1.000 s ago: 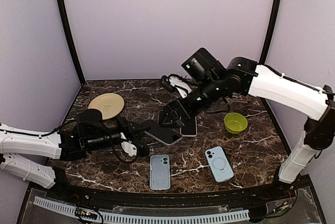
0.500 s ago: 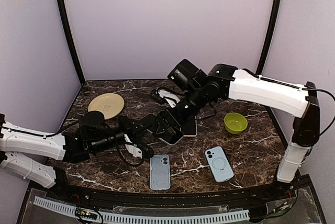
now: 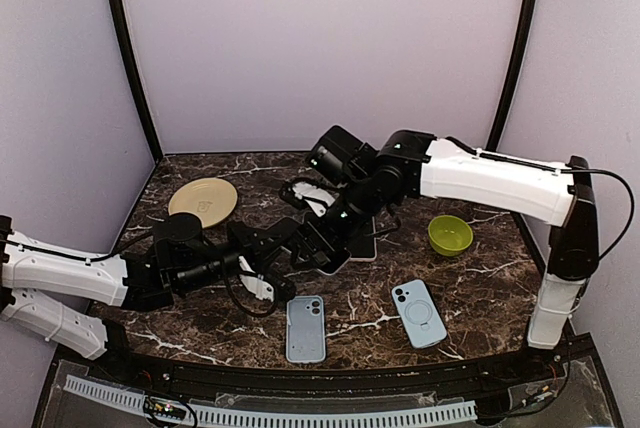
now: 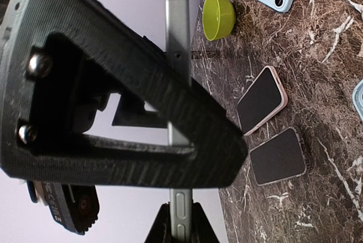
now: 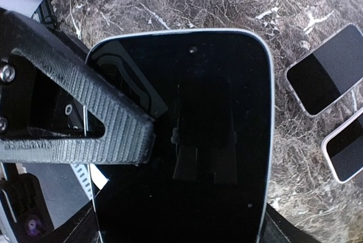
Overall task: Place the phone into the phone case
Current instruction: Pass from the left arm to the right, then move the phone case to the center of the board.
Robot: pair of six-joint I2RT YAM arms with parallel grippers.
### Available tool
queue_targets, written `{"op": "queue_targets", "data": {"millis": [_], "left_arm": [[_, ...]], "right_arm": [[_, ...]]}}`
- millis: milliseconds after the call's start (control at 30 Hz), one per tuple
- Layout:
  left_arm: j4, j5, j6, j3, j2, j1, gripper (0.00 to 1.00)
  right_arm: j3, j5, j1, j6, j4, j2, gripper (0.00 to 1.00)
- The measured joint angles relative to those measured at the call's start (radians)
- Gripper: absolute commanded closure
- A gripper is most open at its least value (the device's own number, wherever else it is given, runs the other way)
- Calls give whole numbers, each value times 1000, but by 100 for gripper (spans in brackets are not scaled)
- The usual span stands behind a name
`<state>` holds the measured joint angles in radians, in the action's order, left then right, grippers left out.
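Phone is up off the table, with the right end effector clamped on it, one finger flat across the screen, probably to steady it for a handoff or regrip; left end effector crowds its edge, can't tell if it's actually gripping; blue case and ringed blue case lie near the front, well apart from it; spare phones and a green bowl clutter the middle.

No words or numbers can be read here. The tan plate has a small dark mark, but it is too tiny to read.
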<state>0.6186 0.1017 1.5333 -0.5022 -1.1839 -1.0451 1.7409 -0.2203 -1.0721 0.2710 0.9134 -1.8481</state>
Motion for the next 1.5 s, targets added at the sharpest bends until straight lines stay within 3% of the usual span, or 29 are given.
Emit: {"op": "queue_targets", "data": {"millis": [133, 233, 267, 300, 333, 400, 467, 533, 700, 833, 1067, 1167, 1400, 1500], "left_arm": [[-2, 3, -4, 0, 0, 0, 100], [-2, 2, -8, 0, 0, 0, 100], [-2, 2, -10, 0, 0, 0, 95], [-2, 2, -11, 0, 0, 0, 86], [-2, 3, -14, 0, 0, 0, 57], [-4, 5, -34, 0, 0, 0, 27], [-29, 5, -82, -14, 2, -2, 16], [-86, 5, -146, -51, 2, -3, 13], [-329, -2, -427, -233, -17, -3, 11], [-587, -100, -702, -397, -81, -2, 18], [-901, -250, -1068, -534, -371, 17, 23], [-988, -302, -1128, -577, -484, 53, 24], [-1032, -318, -1168, -664, -621, 116, 43], [-1040, -321, -1180, -697, -672, 116, 46]], "right_arm": [[4, 4, -3, -2, -1, -2, 50], [4, 5, -3, -1, -1, -2, 57], [4, 6, -3, 0, -1, -2, 60], [4, 7, -3, 0, -1, -2, 62], [2, 9, -3, 2, -4, -1, 63], [-15, 23, -5, 9, -23, 5, 68], [-56, 55, -5, 24, -47, 14, 74], [-121, 82, 5, 44, -69, 29, 78], [-323, 141, 54, 110, -136, 93, 88], [-494, 202, 89, 163, -202, 201, 92], [-705, 309, 129, 204, -328, 379, 91], [-777, 317, 156, 201, -377, 418, 91], [-874, 318, 179, 163, -425, 480, 91], [-909, 311, 180, 142, -451, 522, 91]]}}
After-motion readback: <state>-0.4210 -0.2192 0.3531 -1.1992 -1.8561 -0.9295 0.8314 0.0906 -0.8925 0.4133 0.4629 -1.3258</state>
